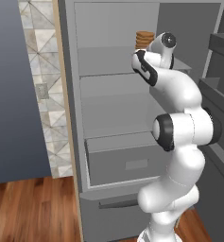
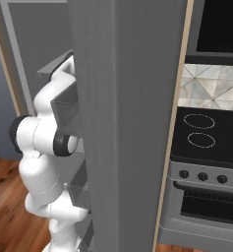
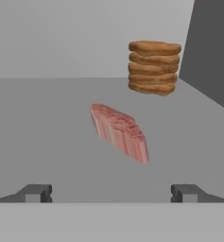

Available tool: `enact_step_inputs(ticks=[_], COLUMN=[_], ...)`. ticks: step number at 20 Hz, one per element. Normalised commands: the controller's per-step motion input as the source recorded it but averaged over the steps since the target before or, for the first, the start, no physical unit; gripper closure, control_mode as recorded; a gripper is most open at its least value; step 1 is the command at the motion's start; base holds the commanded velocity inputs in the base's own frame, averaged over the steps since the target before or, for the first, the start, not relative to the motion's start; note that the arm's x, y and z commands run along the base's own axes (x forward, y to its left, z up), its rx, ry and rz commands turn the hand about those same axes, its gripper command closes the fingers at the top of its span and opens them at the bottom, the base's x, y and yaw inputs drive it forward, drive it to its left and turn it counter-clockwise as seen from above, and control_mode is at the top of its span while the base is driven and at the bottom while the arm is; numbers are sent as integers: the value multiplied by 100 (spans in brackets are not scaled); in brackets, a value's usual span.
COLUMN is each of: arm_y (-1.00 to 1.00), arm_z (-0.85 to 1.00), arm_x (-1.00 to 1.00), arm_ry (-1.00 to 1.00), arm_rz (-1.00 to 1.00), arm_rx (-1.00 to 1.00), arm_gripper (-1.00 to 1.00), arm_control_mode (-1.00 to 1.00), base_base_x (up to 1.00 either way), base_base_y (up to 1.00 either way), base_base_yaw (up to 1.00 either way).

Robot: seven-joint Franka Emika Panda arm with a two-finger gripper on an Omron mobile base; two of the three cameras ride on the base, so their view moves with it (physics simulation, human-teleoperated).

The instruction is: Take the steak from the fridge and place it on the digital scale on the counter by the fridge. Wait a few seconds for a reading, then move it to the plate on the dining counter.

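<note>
end effector (image 3: 111,193): jaws wide, empty | steak (image 3: 119,132): flat streaked pink slab | grey fridge (image 1: 113,61) shelf

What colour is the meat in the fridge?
The steak is pinkish-red with pale streaks, clearest in the hand view.

Left base view: the arm's upper links cover the lower right part of the stack of brown discs (image 1: 144,39) and the shelf (image 1: 108,61) behind it. The fridge (image 1: 113,118) is cut off at the top and bottom edges. Right base view: the open fridge door (image 2: 125,123) (its broad grey face nearest the camera) hides the fridge interior and much of the arm; the stove (image 2: 206,162) is cropped at the right edge.
</note>
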Motion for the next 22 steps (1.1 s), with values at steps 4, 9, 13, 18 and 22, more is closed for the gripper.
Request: enact_step_inputs(ticks=[4, 9, 13, 18, 22], arm_y=[-15, -14, -5, -3, 0], arm_z=[-9, -14, -10, -3, -1], arm_x=[17, 21, 27, 30, 35], arm_ry=[3, 5, 6, 6, 6], arm_rz=[0, 0, 0, 0, 0], arm_rx=[0, 1, 2, 2, 2], arm_gripper=[-100, -100, -100, -100, -100], arm_control_mode=[-100, -100, -100, -100, -100], base_base_x=[0, 0, 0, 0, 0], base_base_y=[0, 0, 0, 0, 0], base_base_yaw=[0, 0, 0, 0, 0])
